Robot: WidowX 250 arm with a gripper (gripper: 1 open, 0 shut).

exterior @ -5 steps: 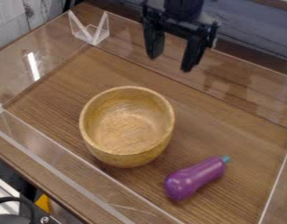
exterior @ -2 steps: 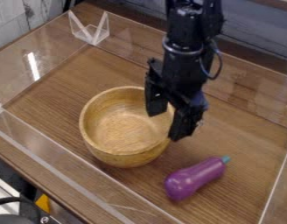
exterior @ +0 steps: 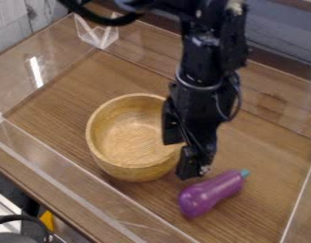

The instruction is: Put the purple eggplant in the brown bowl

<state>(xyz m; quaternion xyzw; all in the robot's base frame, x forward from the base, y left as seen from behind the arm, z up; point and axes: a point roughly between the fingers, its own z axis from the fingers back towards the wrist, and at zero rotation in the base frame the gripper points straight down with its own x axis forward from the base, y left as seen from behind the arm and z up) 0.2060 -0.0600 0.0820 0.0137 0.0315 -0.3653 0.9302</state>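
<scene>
The purple eggplant (exterior: 211, 193) lies on the wooden tabletop at the front right, its teal stem tip pointing right. To its left stands the brown bowl (exterior: 122, 139), round, light wood, with nothing inside. My black gripper (exterior: 181, 152) hangs from the arm over the bowl's right rim, its fingers (exterior: 192, 161) spread and open, nothing between them. The lower fingertip sits just above and left of the eggplant, apart from it.
Clear acrylic walls (exterior: 69, 204) fence the wooden work surface on all sides. A small clear plastic stand (exterior: 98, 30) sits at the back left. The arm (exterior: 211, 47) covers part of the back right.
The arm has come down and forward from the back of the table to the bowl's right rim, close above the eggplant. The gripper stayed open. Bowl and eggplant have not moved.
</scene>
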